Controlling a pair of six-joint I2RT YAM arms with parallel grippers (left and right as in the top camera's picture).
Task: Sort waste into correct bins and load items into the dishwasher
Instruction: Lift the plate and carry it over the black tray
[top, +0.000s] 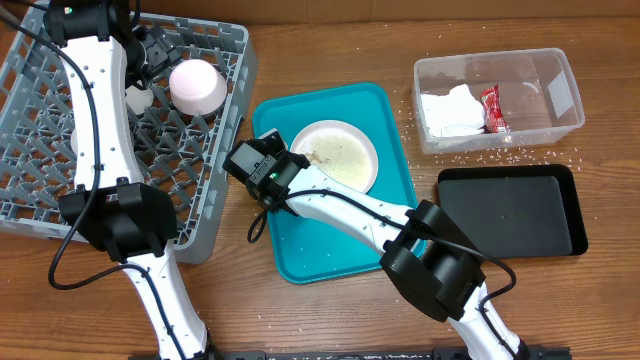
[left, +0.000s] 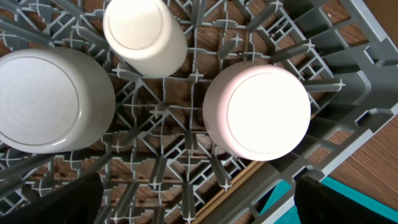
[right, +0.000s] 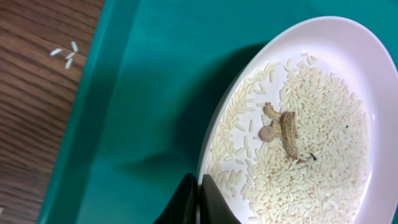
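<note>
Overhead: one grey rack (top: 40, 190), one teal tray (top: 300, 250) carrying one plate (top: 335, 155), and one clear tub (top: 560, 90) with one napkin (top: 448, 110) and one wrapper (top: 490, 108) inside.

Left wrist: three upturned dishes (left: 258, 112) sit in the rack, and the left gripper (left: 199, 208) is spread wide and empty.

Right wrist: the right gripper (right: 199, 196) is pinching the ricey plate's rim.

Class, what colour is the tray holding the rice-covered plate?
The tray is teal, clearest in the right wrist view, around the plate.

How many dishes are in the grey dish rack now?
3, upturned: a white dish left, a small white cup beside it, a pale bowl right. Others may be hidden.
</note>
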